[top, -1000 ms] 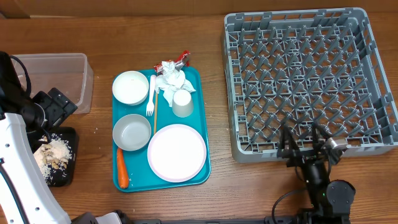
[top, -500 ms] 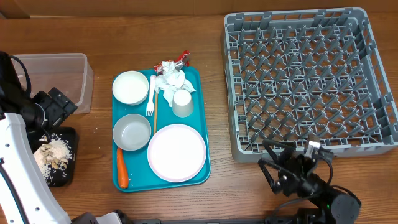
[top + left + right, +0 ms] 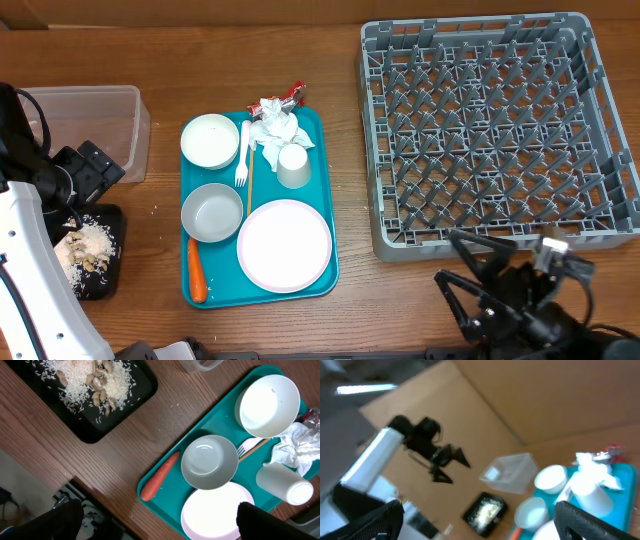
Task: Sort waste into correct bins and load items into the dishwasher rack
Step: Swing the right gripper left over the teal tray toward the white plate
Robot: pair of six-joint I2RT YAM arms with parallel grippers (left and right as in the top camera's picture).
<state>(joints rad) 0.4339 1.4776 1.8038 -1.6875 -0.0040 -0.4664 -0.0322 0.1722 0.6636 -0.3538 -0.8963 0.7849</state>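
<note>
Flanking the teal tray [image 3: 319, 190], left claw [image 3: 159, 510] and right claw [image 3: 447, 257] hang spread and empty. Plate [image 3: 284, 245], napkin [image 3: 277, 127] and carrot [image 3: 197, 270] lie on it, likely grouped for easy sorting. The rack [image 3: 480, 242] stands to its right.

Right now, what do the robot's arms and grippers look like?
The left arm has a smooth white shell over black joints. The left gripper is black with tapered, pointed fingers. The right gripper is black too, with two long slim fingers and a small silver-grey block behind them.
</note>
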